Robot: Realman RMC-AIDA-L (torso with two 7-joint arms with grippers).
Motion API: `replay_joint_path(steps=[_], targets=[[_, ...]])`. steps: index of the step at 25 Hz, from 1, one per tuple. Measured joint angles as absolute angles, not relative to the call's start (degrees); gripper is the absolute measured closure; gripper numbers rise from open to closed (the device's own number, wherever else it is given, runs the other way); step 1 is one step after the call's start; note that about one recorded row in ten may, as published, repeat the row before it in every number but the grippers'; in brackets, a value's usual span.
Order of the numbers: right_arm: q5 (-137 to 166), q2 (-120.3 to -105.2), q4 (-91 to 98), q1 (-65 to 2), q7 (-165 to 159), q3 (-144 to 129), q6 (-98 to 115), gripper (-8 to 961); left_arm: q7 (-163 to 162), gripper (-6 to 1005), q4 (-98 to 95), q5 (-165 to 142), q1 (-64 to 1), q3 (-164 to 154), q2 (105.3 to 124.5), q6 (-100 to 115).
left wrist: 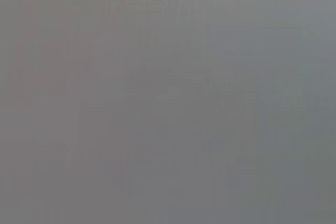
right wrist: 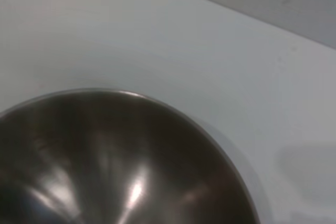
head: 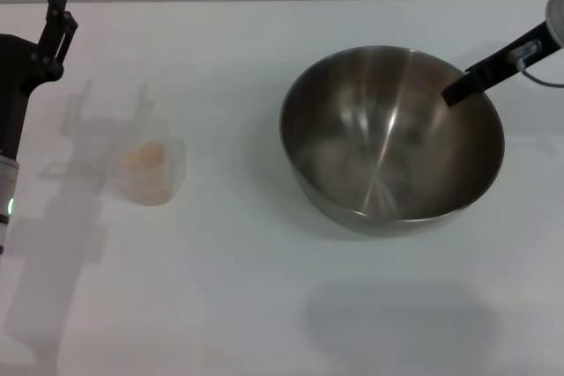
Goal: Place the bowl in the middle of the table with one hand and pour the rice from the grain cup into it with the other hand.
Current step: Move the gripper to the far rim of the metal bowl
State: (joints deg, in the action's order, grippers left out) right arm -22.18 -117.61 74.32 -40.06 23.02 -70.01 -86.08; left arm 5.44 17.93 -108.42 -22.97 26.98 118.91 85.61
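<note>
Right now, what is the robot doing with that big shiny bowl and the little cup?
The robot's right pincer reaches in over the rim of the large round stainless-steel bowl, which sits right of centre on the plain white table. Nothing has been poured in yet. The small clear plastic grain cup stands alone to the left with pale beige rice inside it. The left pincer is raised at the far left edge, away from the cup, not holding anything.
</note>
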Motion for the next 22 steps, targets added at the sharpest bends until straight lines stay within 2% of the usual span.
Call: replay_joint_path(steps=[18,22], targets=[[-22.1,-117.88,66.0,-41.6,26.9,-69.9,-82.2,391,5.4,170,17.9,-108.4,-23.6,27.5,118.92,85.4],[-22.1,-117.83,65.7,-41.7,27.1,-70.0,-82.0,556,5.4,171,17.9,-108.4,-23.6,27.6,118.92,85.4]])
